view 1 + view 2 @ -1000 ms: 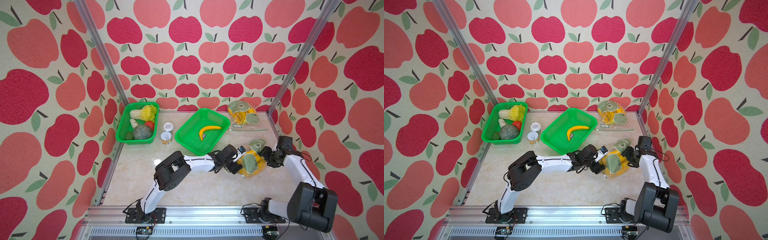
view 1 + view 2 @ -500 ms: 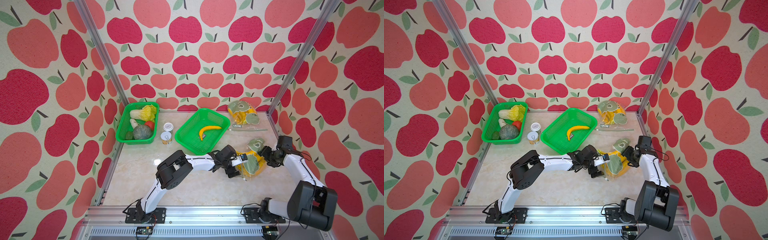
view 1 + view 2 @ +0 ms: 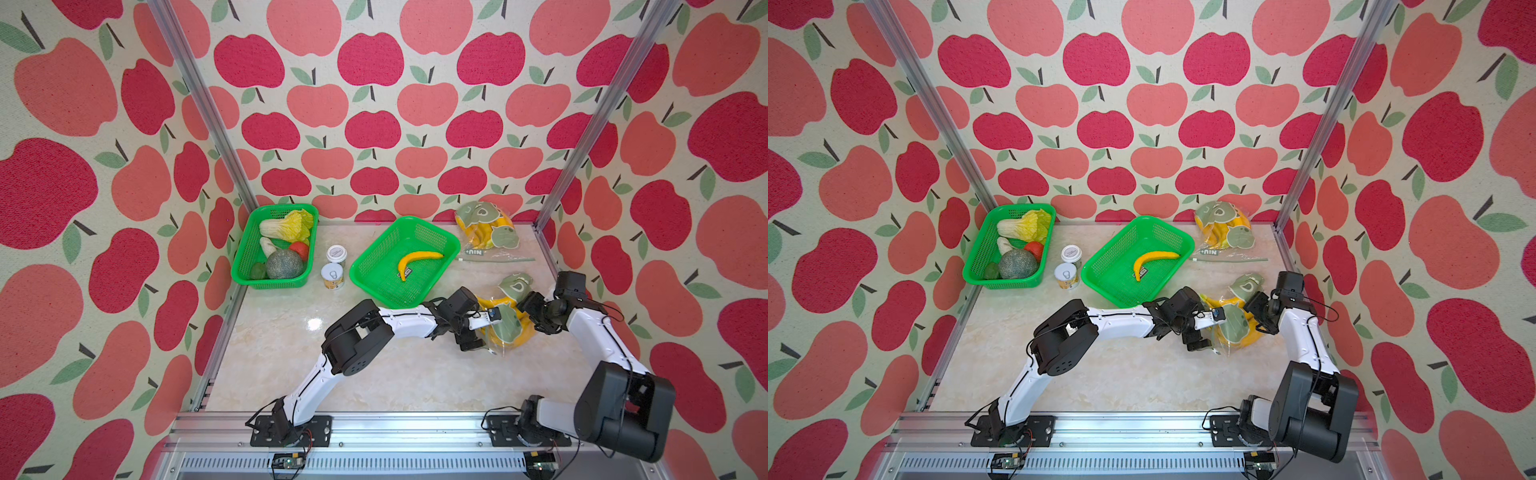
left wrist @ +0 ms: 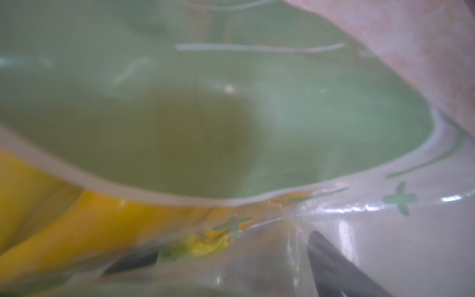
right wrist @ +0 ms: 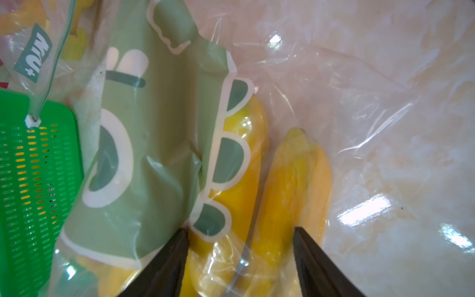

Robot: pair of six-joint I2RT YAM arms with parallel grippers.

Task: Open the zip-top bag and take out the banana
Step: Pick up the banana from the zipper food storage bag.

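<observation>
Looked to me like the dig-in step. The zip bag lay on the table toward the right side, near a corner of the green basket, with bananas inside it and both arms on it. The right gripper had its jaws part-way apart and, far as I could tell, clamped across the bag's end with a banana between them through the plastic; the left gripper sat at the opposite end, jaws wide, nothing obviously caught in them. Its wrist camera was jammed against the film, all blur, so I couldn't tell if the zip was actually open.

Next move, I reckon: right pins the bag while left gets inside the mouth and closes on one banana only, not film.

One loose banana lay in the basket. The table was glossy pale marble-look, probably slippery under plastic; apple wallpaper all round; a second bag by the back wall; a vegetable basket and two tins off left.
</observation>
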